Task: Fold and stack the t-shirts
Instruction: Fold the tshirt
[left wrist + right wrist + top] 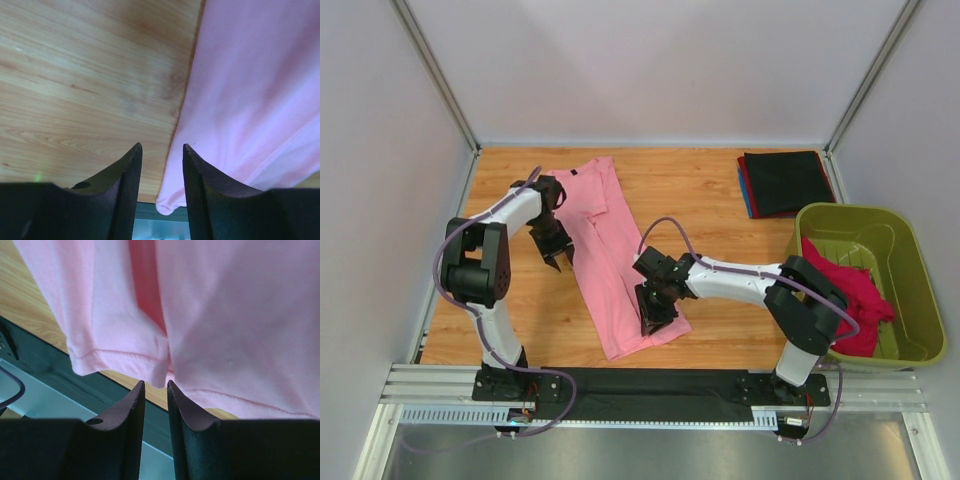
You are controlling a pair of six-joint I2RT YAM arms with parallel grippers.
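One pink t-shirt (610,250) spread, three-shirt stack (785,182), one magenta shirt (845,295) in tub (870,235), left fingers (125,190) apart, right fingers (130,422) slightly apart

The light pink t-shirt (610,255) lies flat on the surface (520,320), folded lengthwise into a long strip that runs from its collar at 11 o'clock to its hem at 6 o'clock. At 2 o'clock sits a neat stack of folded t-shirts (780,182), black on top, with red and blue edges showing beneath. At 3 o'clock a magenta-red t-shirt (845,295) lies crumpled in the olive-green tub (910,235).
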